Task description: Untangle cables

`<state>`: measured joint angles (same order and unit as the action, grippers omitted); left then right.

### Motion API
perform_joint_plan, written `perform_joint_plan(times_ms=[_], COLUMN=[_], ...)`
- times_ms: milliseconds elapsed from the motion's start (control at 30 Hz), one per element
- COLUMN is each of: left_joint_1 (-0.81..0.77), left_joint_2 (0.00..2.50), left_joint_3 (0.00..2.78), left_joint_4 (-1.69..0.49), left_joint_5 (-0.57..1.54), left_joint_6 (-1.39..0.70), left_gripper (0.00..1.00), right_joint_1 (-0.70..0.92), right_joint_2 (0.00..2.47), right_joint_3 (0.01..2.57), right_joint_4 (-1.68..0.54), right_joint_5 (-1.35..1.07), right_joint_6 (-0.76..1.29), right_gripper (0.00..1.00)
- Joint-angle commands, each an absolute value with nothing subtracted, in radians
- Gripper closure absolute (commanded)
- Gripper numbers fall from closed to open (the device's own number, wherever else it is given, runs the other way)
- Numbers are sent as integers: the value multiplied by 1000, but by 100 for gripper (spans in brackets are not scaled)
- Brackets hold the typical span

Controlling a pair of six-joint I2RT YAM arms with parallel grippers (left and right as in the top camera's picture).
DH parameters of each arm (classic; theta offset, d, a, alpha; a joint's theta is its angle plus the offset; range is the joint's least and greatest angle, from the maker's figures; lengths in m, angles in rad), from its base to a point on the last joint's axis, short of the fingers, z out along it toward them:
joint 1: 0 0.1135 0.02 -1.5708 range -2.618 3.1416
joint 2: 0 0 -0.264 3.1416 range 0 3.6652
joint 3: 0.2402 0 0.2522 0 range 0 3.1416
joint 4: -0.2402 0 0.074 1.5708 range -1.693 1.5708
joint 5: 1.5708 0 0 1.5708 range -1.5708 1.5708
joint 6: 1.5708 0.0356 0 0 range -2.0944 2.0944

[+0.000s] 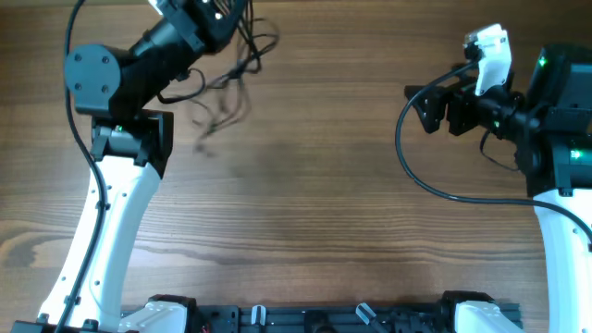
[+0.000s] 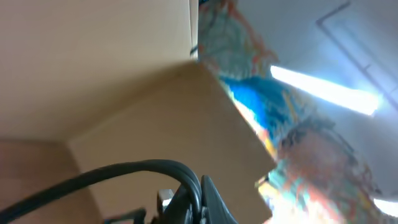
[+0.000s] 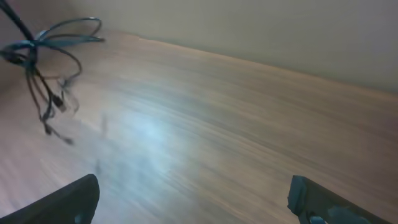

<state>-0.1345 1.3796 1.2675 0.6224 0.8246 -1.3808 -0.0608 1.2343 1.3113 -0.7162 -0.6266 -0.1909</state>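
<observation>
A thick black cable (image 2: 124, 169) curves to the gripper (image 2: 200, 193) before blurred tan panels (image 2: 143, 106), perhaps cardboard.

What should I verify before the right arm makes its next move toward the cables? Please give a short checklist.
1. Left end effector shut on the cables: ok.
2. Bundle lifted and hanging: ok.
3. Lowest plug ends off the table: cannot tell.
4. Right end effector open and empty: ok.
5. Way from the right end effector to the cables free: ok, nothing shows between them.
6. Knot position readable: not ok, the bundle is blurred.
</observation>
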Motion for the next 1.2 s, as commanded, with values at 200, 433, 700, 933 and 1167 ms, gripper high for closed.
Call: perform_joint_plan(times_ms=[200,433,700,933,1167], left_joint_1=[-187,-330,-526,-600,-625], left_joint_2=[1362,1362,1367,1371,1371], left_joint_3=[1291,1291,1291,1291,1291], left_joint_4=[619,620,620,638,638], left_joint_5=[969,969,930,886,852], left_joint_6=[-1338,-1288,-1180,-1152,-1152], left_gripper=[96,94,91,90,90], right_joint_1=[-59,-58,-22,41,114], right_joint_2=[1242,1242,1242,1253,1253], right_joint_3=[1302,1302,1302,1302,1302], right_joint_4=[-722,-738,-733,-710,-684], right_joint_5=[-1084,-1286,-1348,-1351,-1355], right_joint_6=[-274,-461,-498,-498,-523], right_gripper=[0,0,0,1,96])
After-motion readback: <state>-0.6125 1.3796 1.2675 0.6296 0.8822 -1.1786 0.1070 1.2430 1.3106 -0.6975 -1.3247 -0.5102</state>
